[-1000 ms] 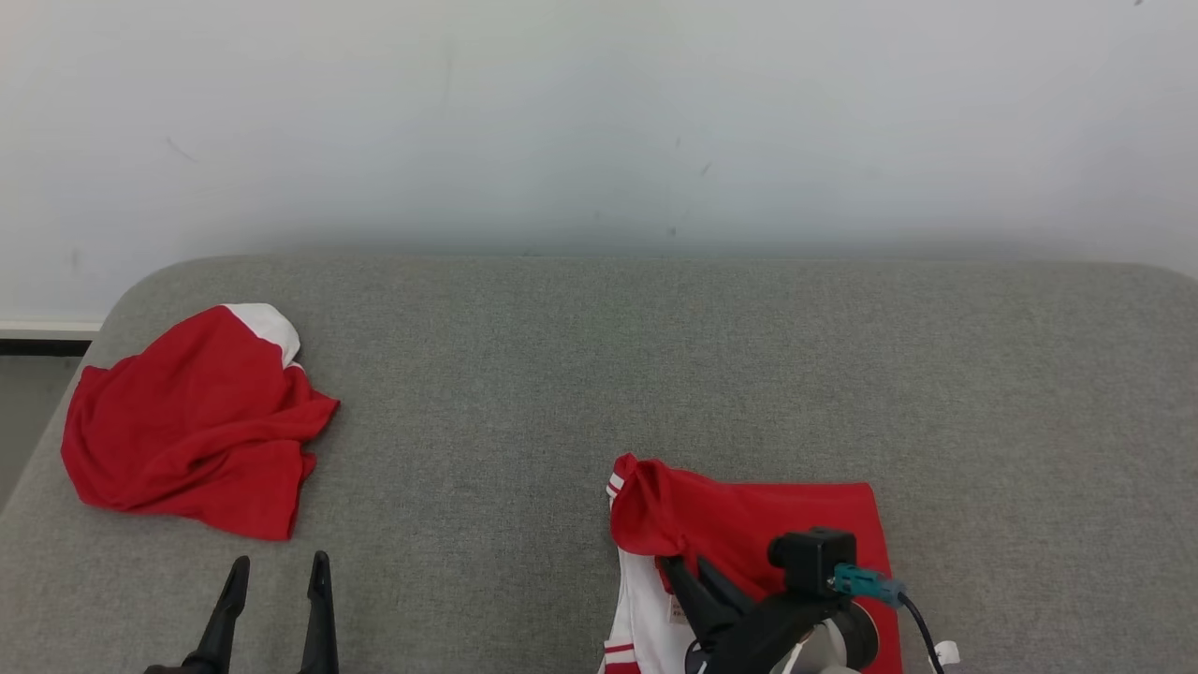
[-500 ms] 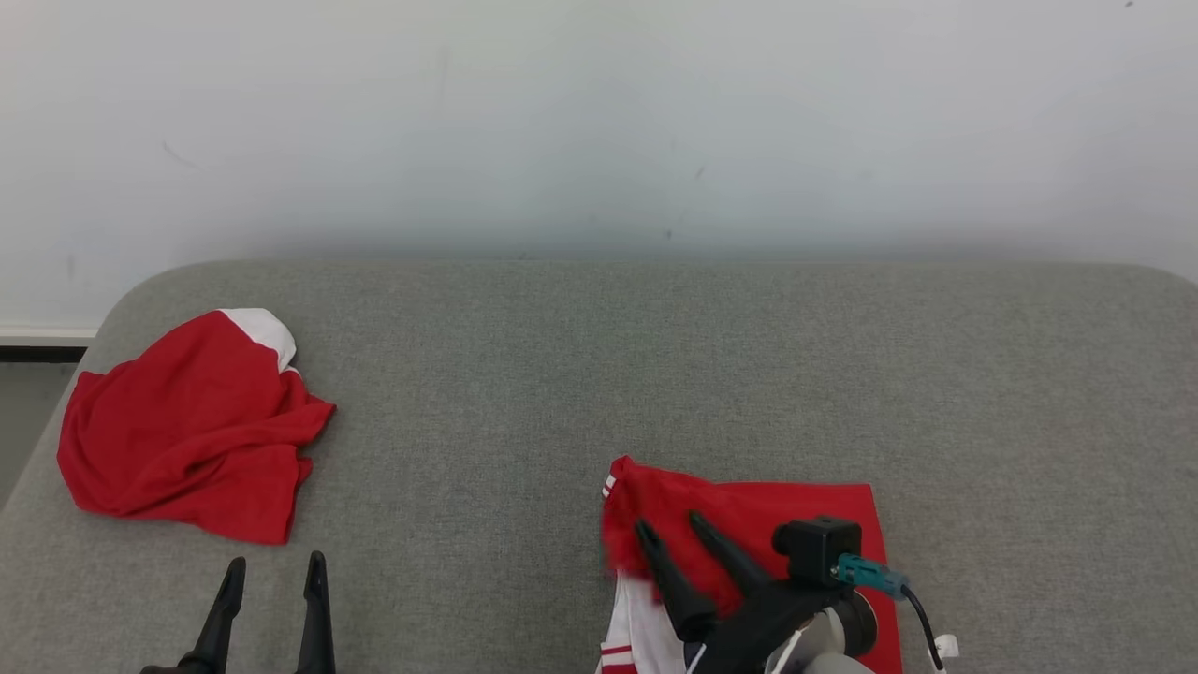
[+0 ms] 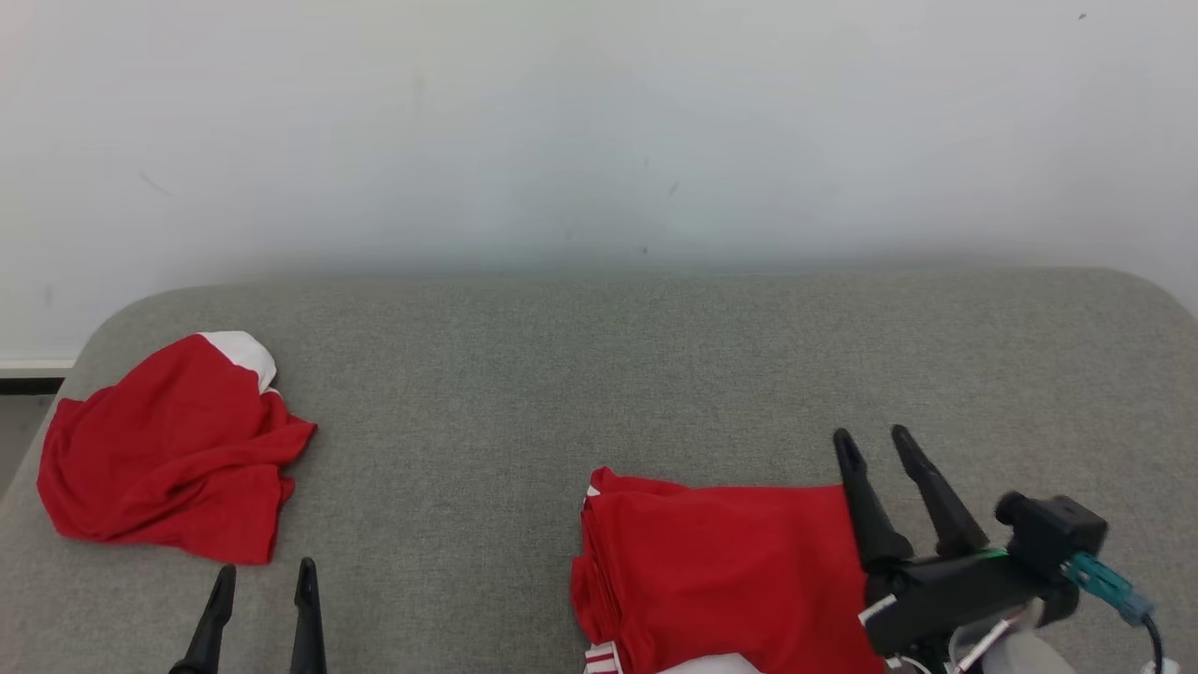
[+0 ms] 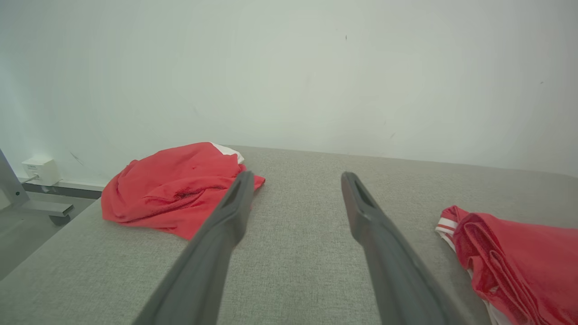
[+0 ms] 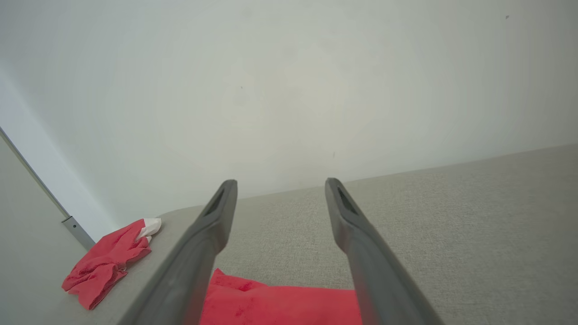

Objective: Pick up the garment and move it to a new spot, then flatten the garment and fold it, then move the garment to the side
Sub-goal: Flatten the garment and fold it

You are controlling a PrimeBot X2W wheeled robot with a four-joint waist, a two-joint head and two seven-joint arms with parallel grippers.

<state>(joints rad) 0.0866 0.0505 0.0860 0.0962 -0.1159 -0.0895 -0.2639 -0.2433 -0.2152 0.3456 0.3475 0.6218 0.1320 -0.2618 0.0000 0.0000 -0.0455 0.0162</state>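
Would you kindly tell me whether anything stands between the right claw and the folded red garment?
Nothing visible does: the open right claw is beside the folded red garment; the crumpled red garment lies far left.

I read no text, brand, number or sign on the folded garment point(image 3: 711, 562), lower centre, or elsewhere.
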